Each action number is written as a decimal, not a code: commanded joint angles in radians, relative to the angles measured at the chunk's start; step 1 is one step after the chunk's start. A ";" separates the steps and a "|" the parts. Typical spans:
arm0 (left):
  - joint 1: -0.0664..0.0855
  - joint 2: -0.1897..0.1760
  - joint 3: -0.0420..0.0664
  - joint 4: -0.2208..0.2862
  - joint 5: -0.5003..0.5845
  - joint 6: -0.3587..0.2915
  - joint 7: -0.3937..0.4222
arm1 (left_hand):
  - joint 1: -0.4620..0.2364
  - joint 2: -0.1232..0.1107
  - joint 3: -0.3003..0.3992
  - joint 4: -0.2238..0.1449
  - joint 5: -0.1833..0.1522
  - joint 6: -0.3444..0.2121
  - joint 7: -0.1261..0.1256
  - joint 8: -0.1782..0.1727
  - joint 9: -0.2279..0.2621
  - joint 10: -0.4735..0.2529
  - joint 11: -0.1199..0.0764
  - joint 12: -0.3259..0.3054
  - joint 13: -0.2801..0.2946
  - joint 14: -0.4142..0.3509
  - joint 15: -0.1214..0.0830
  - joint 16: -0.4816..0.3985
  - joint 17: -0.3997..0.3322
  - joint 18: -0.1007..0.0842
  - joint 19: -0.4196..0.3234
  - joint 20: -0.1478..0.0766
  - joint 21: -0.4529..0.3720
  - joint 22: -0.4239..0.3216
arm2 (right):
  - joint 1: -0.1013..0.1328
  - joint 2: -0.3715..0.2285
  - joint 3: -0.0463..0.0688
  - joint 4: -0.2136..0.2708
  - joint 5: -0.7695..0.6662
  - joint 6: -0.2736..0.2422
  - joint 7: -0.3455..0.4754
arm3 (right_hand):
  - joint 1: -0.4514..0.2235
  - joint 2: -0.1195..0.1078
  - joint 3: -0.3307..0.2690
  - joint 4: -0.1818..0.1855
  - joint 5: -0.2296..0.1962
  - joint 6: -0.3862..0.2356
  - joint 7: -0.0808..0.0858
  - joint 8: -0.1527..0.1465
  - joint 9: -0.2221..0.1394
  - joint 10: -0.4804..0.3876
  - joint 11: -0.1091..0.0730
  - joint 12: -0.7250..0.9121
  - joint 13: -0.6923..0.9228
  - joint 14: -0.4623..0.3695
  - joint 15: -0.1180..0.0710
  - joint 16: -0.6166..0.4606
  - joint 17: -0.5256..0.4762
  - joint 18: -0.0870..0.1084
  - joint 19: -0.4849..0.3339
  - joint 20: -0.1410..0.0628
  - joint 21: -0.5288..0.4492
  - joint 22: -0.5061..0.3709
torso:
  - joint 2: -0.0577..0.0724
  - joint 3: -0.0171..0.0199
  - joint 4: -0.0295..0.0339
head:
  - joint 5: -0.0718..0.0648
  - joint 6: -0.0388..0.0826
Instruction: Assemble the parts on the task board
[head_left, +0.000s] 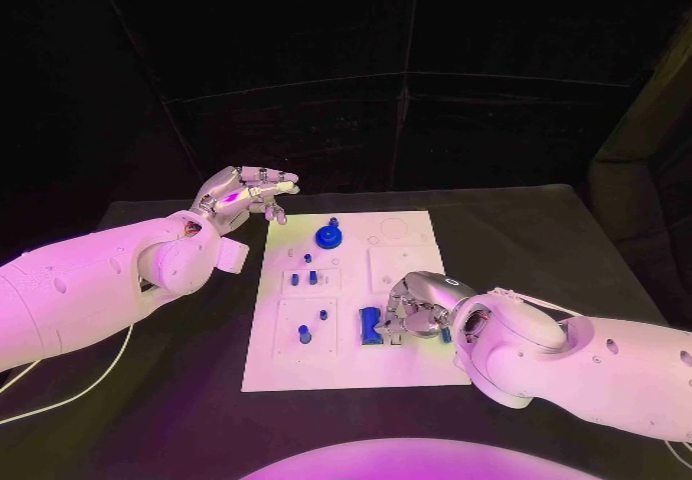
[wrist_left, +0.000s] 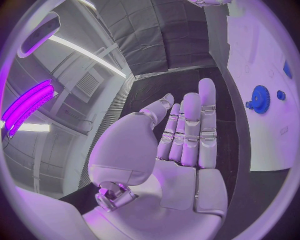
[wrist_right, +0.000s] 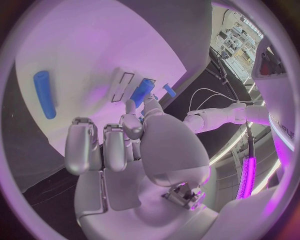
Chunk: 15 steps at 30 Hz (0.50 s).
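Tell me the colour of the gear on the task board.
Blue; the gear shows best in the left wrist view.

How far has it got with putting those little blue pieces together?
Partly done, it seems: a blue gear already sits on the task board. The right hand works at a blue block; whether it grips is unclear. Small blue pieces lie loose. The left hand hovers open.

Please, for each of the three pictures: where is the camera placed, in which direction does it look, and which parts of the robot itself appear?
Head view: on the robot's head, looking down at the task board; both arms, left hand, right hand.
Left wrist view: behind the left hand, fingers extended, holding nothing, facing along the table beside the board.
Right wrist view: behind the right hand, looking down on the board.
Shared: the blue gear appears in the head and left wrist views.
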<state>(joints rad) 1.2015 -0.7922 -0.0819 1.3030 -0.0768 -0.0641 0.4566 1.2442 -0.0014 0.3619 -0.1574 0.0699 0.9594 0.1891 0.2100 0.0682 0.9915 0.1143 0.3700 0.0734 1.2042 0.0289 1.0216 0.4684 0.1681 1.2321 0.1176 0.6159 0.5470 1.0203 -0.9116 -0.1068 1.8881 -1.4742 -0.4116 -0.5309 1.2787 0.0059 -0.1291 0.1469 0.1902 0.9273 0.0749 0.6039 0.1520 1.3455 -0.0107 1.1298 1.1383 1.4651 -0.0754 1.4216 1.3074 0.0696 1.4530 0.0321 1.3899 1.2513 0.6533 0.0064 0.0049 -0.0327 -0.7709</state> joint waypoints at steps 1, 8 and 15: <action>0.001 0.001 0.000 -0.001 0.002 0.012 0.002 | 0.002 0.002 -0.005 0.001 0.005 -0.003 0.000 0.005 0.002 -0.006 0.002 0.003 -0.001 -0.007 -0.003 0.004 -0.001 0.014 -0.001 0.005 -0.004 -0.001 | 0.002 -0.034 0.001 0.024 0.052 -0.070 0.103 | -0.006 0.001 -0.010 0.003 0.012 -0.029 0.006 -0.020 -0.008 -0.003 0.011 -0.008 -0.001 0.058 0.004 -0.005 0.018 -0.004 -0.004 0.001 -0.003 -0.002 | -0.003 0.0005 -0.0007 | -0.003 0.001; 0.001 0.001 0.000 -0.002 0.002 0.011 0.002 | 0.002 0.002 -0.005 0.001 0.005 -0.003 0.000 0.005 0.002 -0.006 0.002 0.003 -0.001 -0.007 -0.003 0.004 -0.001 0.014 -0.001 0.005 -0.004 -0.001 | 0.035 -0.162 0.001 0.065 0.109 -0.058 0.144 | 0.016 0.015 -0.018 -0.001 0.028 -0.056 0.021 -0.057 -0.026 -0.009 0.024 -0.013 -0.002 0.058 0.015 -0.006 0.019 -0.004 -0.005 0.012 -0.004 -0.003 | -0.003 -0.0005 -0.0018 | -0.014 0.009; 0.001 0.002 0.000 -0.003 0.002 0.010 0.004 | 0.002 0.002 -0.005 0.001 0.005 -0.003 0.000 0.005 0.002 -0.006 0.002 0.003 -0.001 -0.007 -0.003 0.004 -0.001 0.014 -0.001 0.005 -0.004 -0.001 | 0.050 -0.259 0.001 0.078 0.065 -0.016 0.121 | 0.016 0.018 -0.022 0.001 0.028 -0.057 0.023 -0.066 -0.030 -0.010 0.026 -0.015 -0.002 0.058 0.017 -0.007 0.019 -0.004 -0.006 0.013 -0.004 -0.003 | -0.001 -0.0003 -0.0035 | -0.035 0.016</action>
<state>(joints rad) 1.2014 -0.7907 -0.0823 1.2992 -0.0768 -0.0641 0.4565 1.2442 -0.0014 0.3619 -0.1574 0.0699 0.9594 0.1891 0.2100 0.0682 0.9915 0.1143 0.3700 0.0734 1.2043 0.0289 1.0216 0.4685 0.1679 1.2322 0.1176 0.6159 0.5472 1.0688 -1.1679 -0.1056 1.9591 -1.3958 -0.4481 -0.4218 1.2897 0.0190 -0.1442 0.1486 0.2126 0.8752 0.0972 0.5421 0.1234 1.3362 0.0057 1.1217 1.1365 1.4656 -0.0670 1.4192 1.3073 0.0695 1.4456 0.0395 1.3899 1.2492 0.6506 0.0059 0.0014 -0.0588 -0.7574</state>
